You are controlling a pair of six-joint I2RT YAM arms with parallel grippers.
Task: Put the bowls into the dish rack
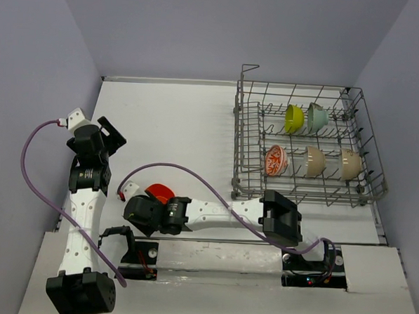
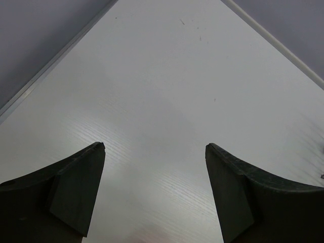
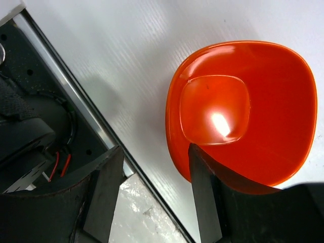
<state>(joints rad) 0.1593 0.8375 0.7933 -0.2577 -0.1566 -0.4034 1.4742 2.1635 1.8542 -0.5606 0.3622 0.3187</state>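
We see the rack (image 1: 238, 123) in the upper right of the top view, on the white surface (image 1: 183, 127). Five bowls stand on their sides in it. In the back row are a yellow bowl (image 1: 294, 118) and, just to its right, a teal bowl (image 1: 317, 117). In the front row, going from left to right, are a patterned bowl (image 1: 276, 160), a cream bowl (image 1: 313, 161) and a second cream bowl (image 1: 350, 164).

One orange bowl (image 1: 158, 193) is not in the rack. It sits on the surface in the lower left middle of the top view, well apart from the rack. In the right wrist view the orange bowl (image 3: 243, 111) fills the right half of the frame, open side up.

The right arm (image 1: 220, 212) reaches left along the bottom of the top view. The right end effector (image 3: 155, 152) is about half open. One finger (image 3: 202, 192) is over the inside of the orange bowl and the other is outside it, with the rim between them. We cannot tell if a finger touches the bowl.

The left end effector (image 2: 155, 146) is spread wide. It holds nothing, and only bare surface shows under it.
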